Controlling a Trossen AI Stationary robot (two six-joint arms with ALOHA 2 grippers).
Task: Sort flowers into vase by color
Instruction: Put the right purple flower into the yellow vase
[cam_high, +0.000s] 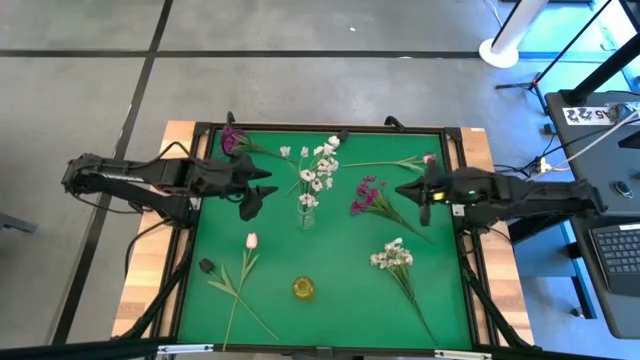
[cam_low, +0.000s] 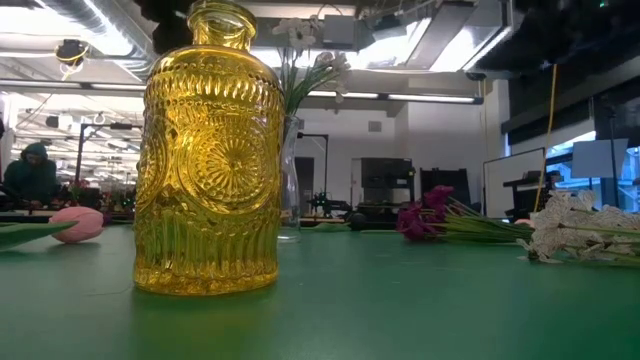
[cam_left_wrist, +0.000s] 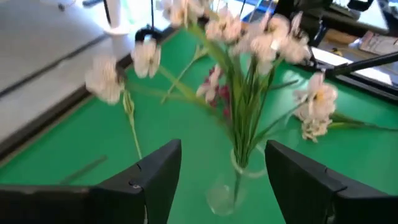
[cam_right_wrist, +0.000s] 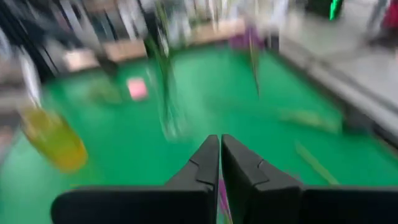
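Altogether two vases (cam_high: 304, 288) (cam_high: 306, 212), roughly six loose flower stems (cam_high: 396, 262).

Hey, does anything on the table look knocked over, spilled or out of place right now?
Nothing is spilled or tipped. The clear vase stands upright holding white flowers, and the yellow vase stands upright and empty. The other stems lie flat on the mat, waiting to be sorted.

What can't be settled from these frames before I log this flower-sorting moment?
- Right gripper: shut; a magenta sliver shows below its tips, but the blurred right wrist view and the tiny high view don't confirm a held stem.
- Clear glass vase: low view, mostly hidden behind the ribbed yellow glass vase.
- Pale pink tulip bud: stalk hidden, low view.
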